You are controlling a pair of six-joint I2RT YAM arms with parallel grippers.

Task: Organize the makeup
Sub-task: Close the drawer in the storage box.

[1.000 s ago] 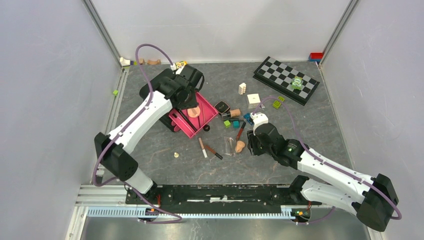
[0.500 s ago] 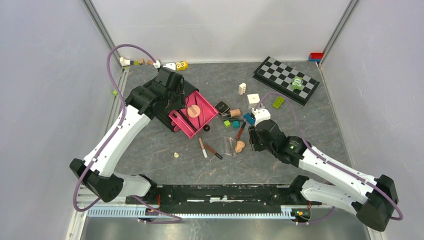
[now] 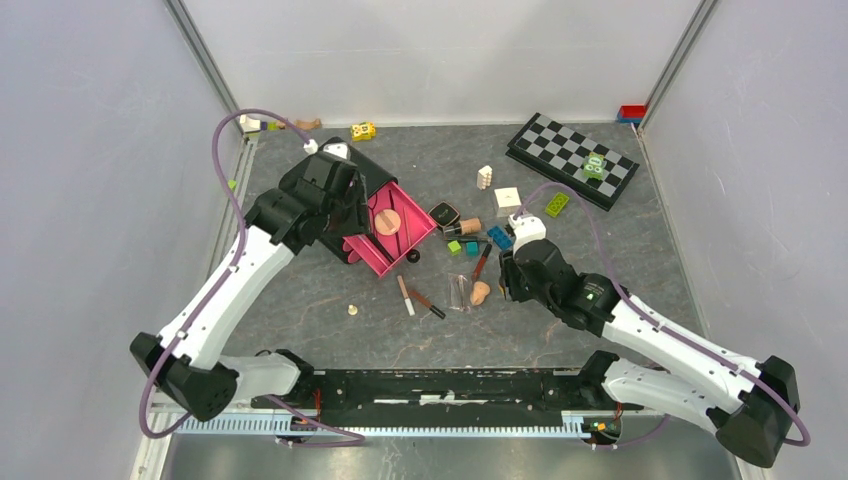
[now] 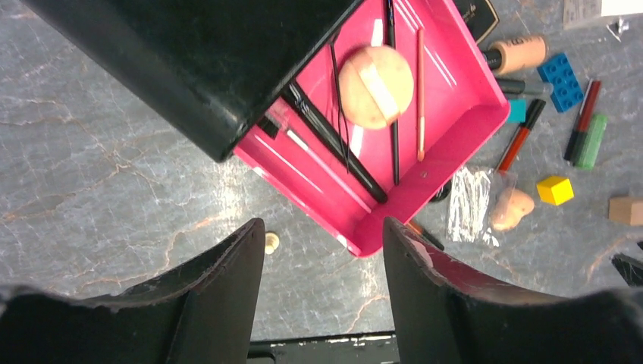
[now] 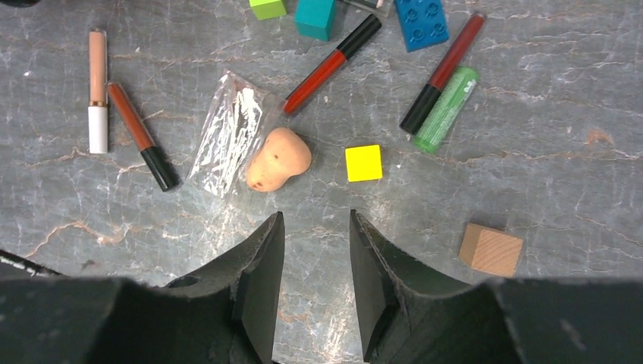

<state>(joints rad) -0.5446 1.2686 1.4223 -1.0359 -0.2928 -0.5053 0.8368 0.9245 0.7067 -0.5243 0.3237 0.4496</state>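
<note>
A pink tray [image 3: 400, 240] juts from a black case [image 4: 189, 61]. In it lie a peach round puff [image 4: 375, 76], thin black brushes [image 4: 334, 140] and a pencil [image 4: 420, 98]. My left gripper [image 4: 324, 227] is open and empty, high above the tray's near corner, at the case [image 3: 330, 185]. My right gripper [image 5: 317, 220] is open and empty, just short of the peach sponge [image 5: 278, 159], which lies by a clear wrapper [image 5: 227, 133]. Red tubes [image 5: 331, 64], a green tube [image 5: 447, 98] and a brown tube [image 5: 140, 135] lie loose. The black compact [image 3: 444, 214] sits right of the tray.
Toy blocks lie among the makeup: a yellow cube [image 5: 363, 162], a wooden block [image 5: 491, 249], a blue brick [image 5: 415, 23]. A white cube [image 3: 507, 198] and a chessboard [image 3: 572, 158] lie at the back right. A small bead [image 3: 352, 310] lies near the front.
My left arm has shifted a little to the left and up. My right gripper has risen slightly and stays open.
</note>
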